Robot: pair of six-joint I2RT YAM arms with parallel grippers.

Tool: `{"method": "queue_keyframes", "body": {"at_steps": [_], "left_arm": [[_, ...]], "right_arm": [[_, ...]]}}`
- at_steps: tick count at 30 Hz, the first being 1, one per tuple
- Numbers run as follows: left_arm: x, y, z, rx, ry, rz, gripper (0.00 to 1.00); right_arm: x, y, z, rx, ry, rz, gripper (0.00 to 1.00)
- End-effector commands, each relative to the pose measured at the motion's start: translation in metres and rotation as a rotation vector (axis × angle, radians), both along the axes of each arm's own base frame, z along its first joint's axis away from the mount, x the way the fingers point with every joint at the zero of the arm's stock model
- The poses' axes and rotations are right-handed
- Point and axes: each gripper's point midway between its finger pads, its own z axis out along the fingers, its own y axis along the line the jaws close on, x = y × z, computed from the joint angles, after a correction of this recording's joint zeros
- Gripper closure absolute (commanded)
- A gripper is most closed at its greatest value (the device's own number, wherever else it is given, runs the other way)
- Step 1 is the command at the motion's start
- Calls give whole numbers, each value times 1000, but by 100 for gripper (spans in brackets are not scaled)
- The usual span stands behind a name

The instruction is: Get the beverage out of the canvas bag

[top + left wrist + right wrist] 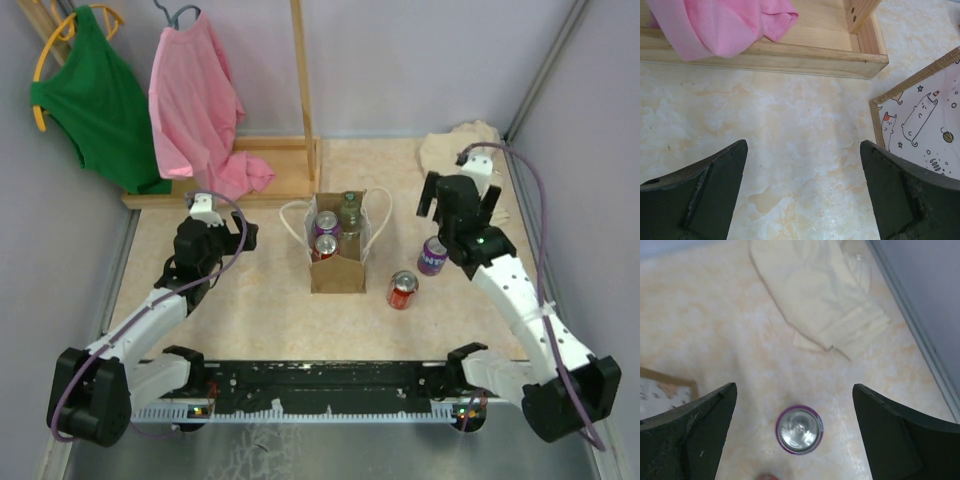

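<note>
The tan canvas bag (336, 268) with white rope handles stands upright at the table's middle. In it are a purple can (327, 224), a red can (325, 247) and a green glass bottle (349, 214). Outside it to the right stand a red can (403, 290) and a purple can (433, 255). My right gripper (455, 215) is open and empty above that purple can (799, 430), which stands apart between the fingers in the right wrist view, where the gripper (794, 390) shows open. My left gripper (232, 232) is open and empty left of the bag. It hovers over bare table in the left wrist view (803, 150), with the bag's corner (920, 120) at right.
A wooden clothes rack base (250, 175) stands at the back left with a pink shirt (195, 105) and a green shirt (95, 95). A pale beige cloth (825, 295) lies at the back right by the wall. The rack base (790, 50) lies just ahead of my left gripper.
</note>
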Motion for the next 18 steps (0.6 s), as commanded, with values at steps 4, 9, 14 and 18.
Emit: {"method": "queue_keyframes", "body": {"at_steps": [4,9,14,18], "left_arm": [[3,-6,13,-19,-26,-13,0],[2,-4,12,-16,-26,-6,0],[2,-2,13,-12,-30,-1,0],[1,-4,12,-18,-27,-5,0]], "right_arm": [[3,42,145,-59,-374,72,5],[6,112,149,-146,-347,244,6],[13,171,129,-92,-297,432,14],[17,199,101,-77,-212,535,21]]}}
